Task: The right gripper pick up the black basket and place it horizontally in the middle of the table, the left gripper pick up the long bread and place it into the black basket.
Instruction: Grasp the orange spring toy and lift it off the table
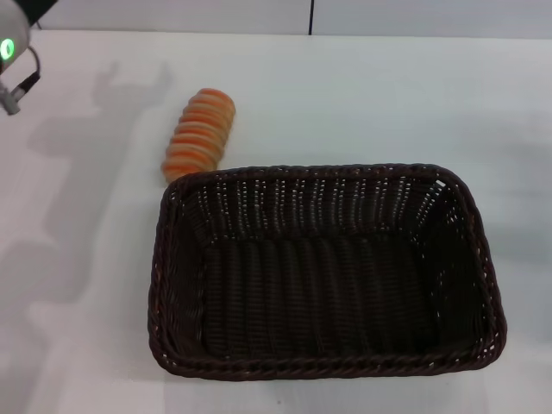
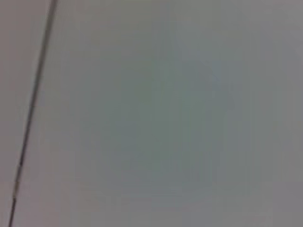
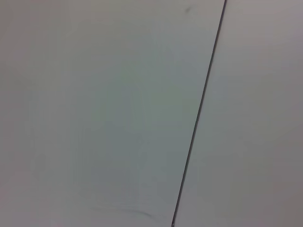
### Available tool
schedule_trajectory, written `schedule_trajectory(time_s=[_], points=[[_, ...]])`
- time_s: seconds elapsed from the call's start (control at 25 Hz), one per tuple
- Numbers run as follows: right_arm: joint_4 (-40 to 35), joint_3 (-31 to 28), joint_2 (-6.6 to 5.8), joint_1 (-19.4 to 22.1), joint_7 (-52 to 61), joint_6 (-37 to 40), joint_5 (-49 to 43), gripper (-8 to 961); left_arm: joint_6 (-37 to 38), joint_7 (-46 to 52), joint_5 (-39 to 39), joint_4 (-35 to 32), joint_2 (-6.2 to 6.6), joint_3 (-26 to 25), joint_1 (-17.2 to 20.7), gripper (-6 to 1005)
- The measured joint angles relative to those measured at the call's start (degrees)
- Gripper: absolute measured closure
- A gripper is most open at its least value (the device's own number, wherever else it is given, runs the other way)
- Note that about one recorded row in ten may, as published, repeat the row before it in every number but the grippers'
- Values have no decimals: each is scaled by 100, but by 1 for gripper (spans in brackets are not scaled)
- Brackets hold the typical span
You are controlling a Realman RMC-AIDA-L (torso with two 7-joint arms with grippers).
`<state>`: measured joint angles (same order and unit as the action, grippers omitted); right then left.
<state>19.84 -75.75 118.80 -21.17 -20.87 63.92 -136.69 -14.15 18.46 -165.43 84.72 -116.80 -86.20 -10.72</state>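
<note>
- Head view: the black basket (image 1: 326,269) sits on the white table (image 1: 362,95), long side running left to right, open side up, nothing inside it. It takes up the near middle of the table, a little to the robot's right of centre.
- Head view: the long bread (image 1: 200,134) lies on the table just behind the basket's far left corner, orange ridged top up, angled so its far end leans slightly right. Its near end is right against or just short of the braided rim; cannot tell whether they touch.
- Head view: only a bit of the left arm shows at the top left corner: a grey segment with a green light (image 1: 7,48) and a thin cable (image 1: 24,82) with a connector hanging below it. It is well apart from the bread and the basket. The left gripper's jaws are open. A soft shadow of the arm falls on the table left of the bread.
- Head view: the right gripper does not appear.
- Left wrist view: plain pale surface with one thin dark line (image 2: 31,113) running across it near one edge. No jaws, no bread, no basket.
- Right wrist view: the same kind of pale flat surface, crossed by a thin dark seam (image 3: 199,113). No jaws or task things visible.
</note>
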Motion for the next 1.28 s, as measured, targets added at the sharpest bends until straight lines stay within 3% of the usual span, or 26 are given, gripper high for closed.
schedule_trajectory(time_s=[0.04,0.08,0.12,0.16,0.32,0.6,0.68,0.92,1.12,1.28], points=[[-4,0,-8,0,-7,1,-1,569,-525,-135,15,290,-67,-80,-62,165],[-9,-2,-23,-1,-9,2,1,569,-525,-135,15,290,-67,-80,-62,165],[-31,-9,-51,-2,-9,1,13,569,-1810,-338,34,787,-108,-160,-292,165],[-31,-9,-51,-2,-9,1,13,569,-1810,-338,34,787,-108,-160,-292,165],[-134,-68,-61,-14,4,2,27,570,-3385,-651,35,1050,-115,-171,-797,166],[-169,-148,-27,-33,19,18,29,570,-4550,-803,9,706,-121,-175,-1577,167],[-174,-161,-14,-44,25,20,29,570,-4682,-839,-4,537,-122,-176,-1761,167],[-172,-159,7,-65,32,67,28,569,-4808,-970,13,-899,-124,-178,-2723,168],[-157,-159,15,-72,34,68,28,568,-4715,-1082,28,-1809,-138,-178,-3246,168],[-142,-159,22,-60,36,70,28,570,-4644,-1121,31,-2160,-145,-178,-3450,169]])
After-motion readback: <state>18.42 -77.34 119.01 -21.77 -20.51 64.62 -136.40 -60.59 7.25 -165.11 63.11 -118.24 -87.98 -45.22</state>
